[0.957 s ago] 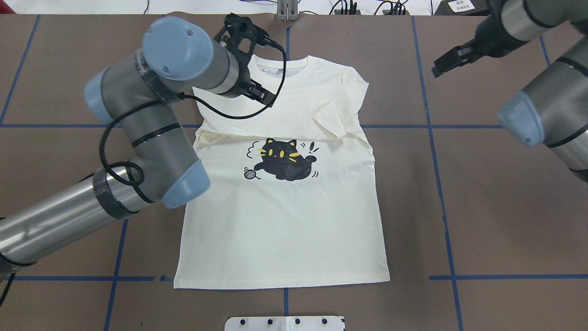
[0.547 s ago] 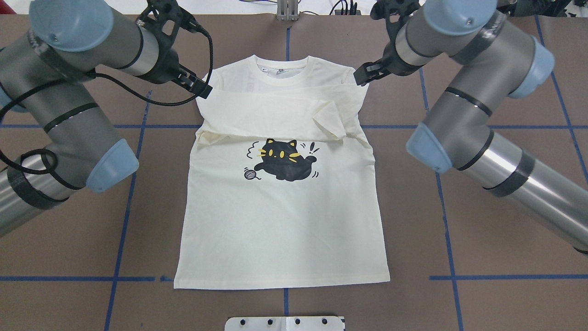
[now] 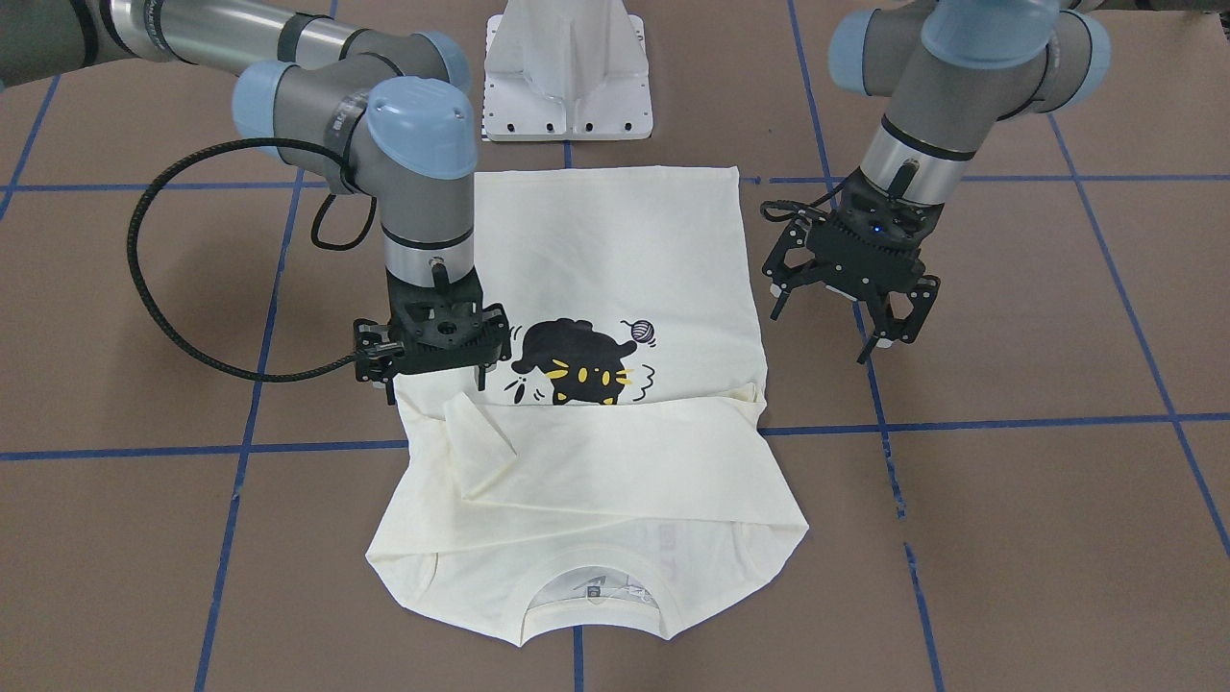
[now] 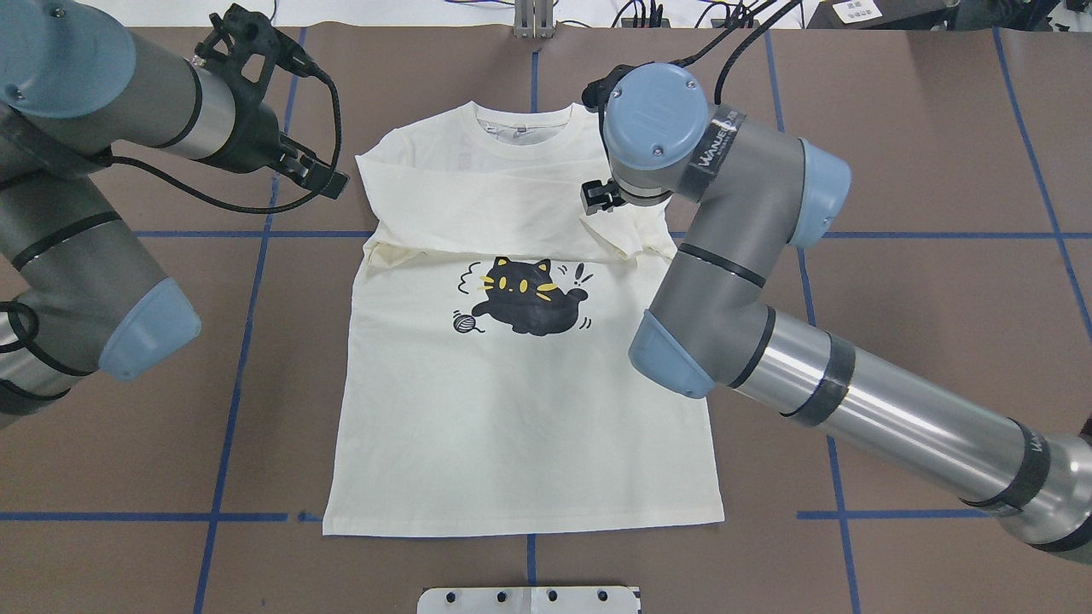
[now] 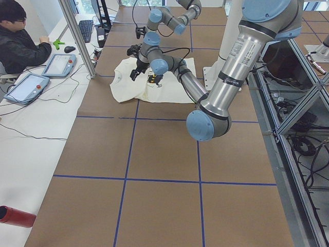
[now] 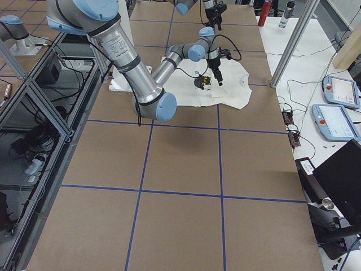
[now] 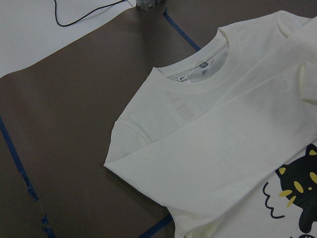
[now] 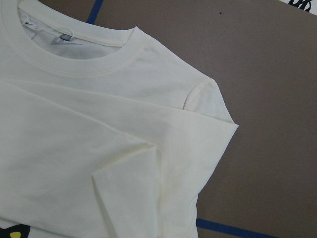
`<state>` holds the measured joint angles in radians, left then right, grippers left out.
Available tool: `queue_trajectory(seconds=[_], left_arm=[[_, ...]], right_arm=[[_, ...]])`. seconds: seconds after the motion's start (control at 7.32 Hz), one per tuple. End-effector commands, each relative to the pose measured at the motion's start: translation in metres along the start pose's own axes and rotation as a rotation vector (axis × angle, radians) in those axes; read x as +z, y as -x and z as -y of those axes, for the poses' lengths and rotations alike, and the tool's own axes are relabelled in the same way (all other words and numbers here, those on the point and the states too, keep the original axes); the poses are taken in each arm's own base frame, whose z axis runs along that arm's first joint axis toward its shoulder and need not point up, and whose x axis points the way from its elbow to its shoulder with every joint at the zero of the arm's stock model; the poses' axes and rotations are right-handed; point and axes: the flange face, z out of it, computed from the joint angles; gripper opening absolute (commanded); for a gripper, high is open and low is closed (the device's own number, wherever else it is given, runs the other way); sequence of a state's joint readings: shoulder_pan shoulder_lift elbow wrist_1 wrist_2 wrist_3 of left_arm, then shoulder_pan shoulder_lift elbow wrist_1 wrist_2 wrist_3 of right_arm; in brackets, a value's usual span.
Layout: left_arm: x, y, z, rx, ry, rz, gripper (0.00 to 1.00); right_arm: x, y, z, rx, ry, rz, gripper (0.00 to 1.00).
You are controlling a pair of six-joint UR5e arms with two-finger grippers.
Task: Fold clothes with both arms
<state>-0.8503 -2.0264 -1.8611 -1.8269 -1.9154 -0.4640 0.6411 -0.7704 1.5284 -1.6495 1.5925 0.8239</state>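
The cream-white T-shirt [image 4: 520, 409] lies flat on the brown table, cat print [image 4: 520, 297] up and collar [image 4: 522, 128] at the far end. Both sleeves are folded across its chest. My left gripper [image 4: 320, 175] hovers open just left of the shirt's shoulder, over bare table [image 3: 834, 327]. My right gripper [image 3: 434, 384] stands open above the shirt's other side, by the folded sleeve end [image 3: 480, 452]; from overhead its wrist joint mostly hides it [image 4: 597, 196]. The wrist views show the collar [image 7: 198, 79], a shoulder [image 8: 208, 99], the folded sleeves and part of the cat print, no fingers.
The white pedestal base [image 3: 567, 77] stands at the near edge behind the hem. Blue tape lines [image 4: 247, 281] grid the table. Cables and plugs [image 4: 648, 13] lie along the far edge. A person [image 5: 18, 43] sits at a side desk with tablets.
My left gripper has drawn back leftward off the shirt's shoulder. My right arm has swung in from the far right and now hangs over the shirt's right side. The shirt has not moved.
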Motion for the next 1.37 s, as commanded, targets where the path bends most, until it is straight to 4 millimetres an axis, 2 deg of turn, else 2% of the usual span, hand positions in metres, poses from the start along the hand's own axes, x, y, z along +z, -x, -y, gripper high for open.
queue_trajectory(seconds=[0.0,0.14,0.27,0.55,0.68,0.82,1.23], left_arm=[[-0.002,0.002,-0.004,-0.004,0.001,0.001,1.0],[-0.002,0.003,-0.005,-0.007,0.002,0.002,1.0],[-0.001,0.004,-0.007,-0.013,0.007,0.002,1.0],[0.001,0.005,-0.008,-0.016,0.01,0.006,1.0],[0.001,0.006,-0.009,-0.017,0.012,0.005,1.0],[0.002,0.006,-0.011,-0.027,0.019,-0.002,1.0],[0.002,0.005,-0.012,-0.028,0.02,-0.008,1.0]], right_arm=[[0.017,0.064,0.029,-0.032,-0.008,-0.089,0.9],[0.026,0.075,0.029,-0.057,-0.003,-0.111,0.86],[0.038,0.078,0.025,-0.08,0.012,-0.132,0.83],[0.052,0.094,0.038,-0.101,0.04,-0.171,0.7],[0.054,0.099,0.032,-0.095,0.042,-0.167,0.66],[0.066,0.107,0.017,-0.104,0.062,-0.173,0.65],[0.081,0.104,0.012,-0.123,0.085,-0.2,0.64]])
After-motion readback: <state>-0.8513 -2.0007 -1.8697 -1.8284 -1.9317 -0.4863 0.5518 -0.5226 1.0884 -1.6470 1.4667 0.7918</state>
